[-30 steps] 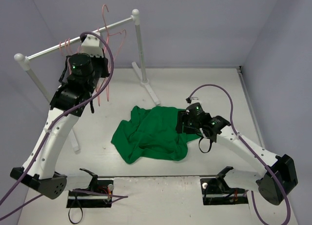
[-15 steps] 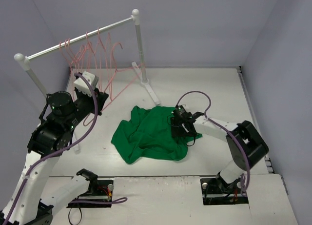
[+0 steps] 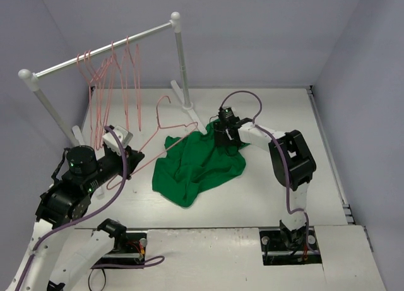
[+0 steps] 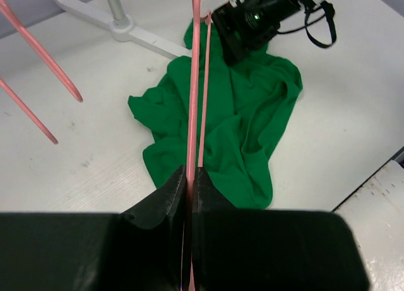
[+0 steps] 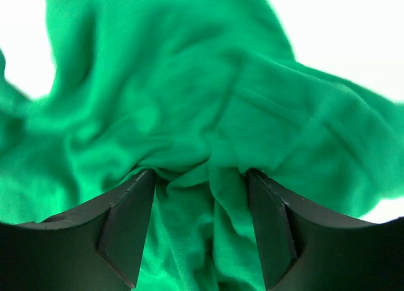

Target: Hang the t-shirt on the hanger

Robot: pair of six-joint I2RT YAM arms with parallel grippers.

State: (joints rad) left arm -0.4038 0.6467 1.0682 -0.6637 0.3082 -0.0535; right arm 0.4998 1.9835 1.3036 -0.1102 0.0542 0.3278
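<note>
left hand (image 4: pixel 190 177) pinched shut on the hanger (image 4: pixel 193 83); its wire points straight at the t-shirt (image 3: pixel 196 168) on the counter (image 3: pixel 328 152); right hand (image 5: pixel 201 177) is nearer, open around bunched fabric at the far edge

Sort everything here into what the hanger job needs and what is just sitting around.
In the job: green t-shirt, between the right gripper's open fingers; pink hanger, clamped in the left gripper.
Just there: spare hangers hooked on the bar; white rack.
</note>
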